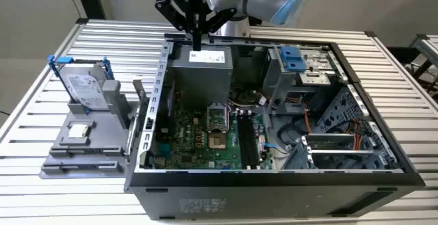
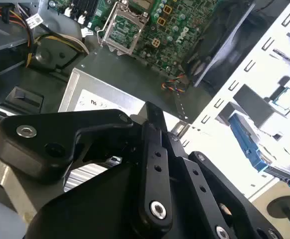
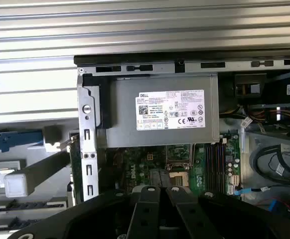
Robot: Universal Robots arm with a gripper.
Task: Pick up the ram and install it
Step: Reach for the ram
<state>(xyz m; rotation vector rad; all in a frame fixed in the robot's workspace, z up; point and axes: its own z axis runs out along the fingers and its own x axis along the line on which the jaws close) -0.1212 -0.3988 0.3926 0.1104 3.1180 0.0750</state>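
One gripper [image 1: 197,46] is hanging over the rim of the one open computer case [image 1: 274,181], near its one power supply [image 1: 202,76], with its two fingers pressing together and nothing between them. One ram [image 3: 75,159] is standing on edge at the side of the grey holder [image 1: 82,161], just outside the case wall and well apart from the gripper. One hard drive [image 1: 87,89] and one processor chip [image 1: 79,130] are sitting on that holder.

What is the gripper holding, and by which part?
Nothing: the black gripper hangs shut and empty above the grey power supply box.
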